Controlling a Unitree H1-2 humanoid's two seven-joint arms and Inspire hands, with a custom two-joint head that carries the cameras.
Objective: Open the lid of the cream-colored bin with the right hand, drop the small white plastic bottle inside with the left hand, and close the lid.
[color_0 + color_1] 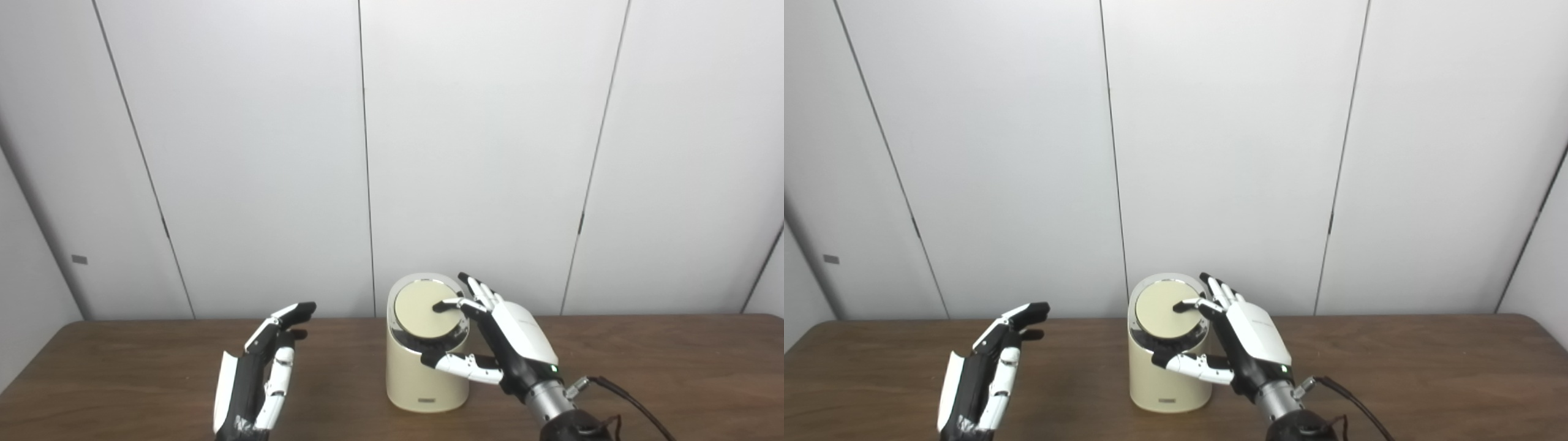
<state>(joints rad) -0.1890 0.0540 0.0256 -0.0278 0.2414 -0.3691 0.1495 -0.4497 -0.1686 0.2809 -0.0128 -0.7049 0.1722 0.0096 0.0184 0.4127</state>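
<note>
Both forearms — cut off at bottom edge.

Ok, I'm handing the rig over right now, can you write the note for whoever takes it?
Left robot hand: open, holding nothing, hovering left of the bin.
Right robot hand: open, fingers resting on the round lid, thumb against the bin's front; not gripping.
Cream-colored cylindrical bin: upright, mid-table on the brown wooden table, lid appears shut.
Small white plastic bottle: not visible in either view, not in the left robot hand.
Done: cannot tell; the bottle may already be inside.
Left: confirm where the bottle is; if it is in, just make sure the lid is fully down and withdraw.
</note>
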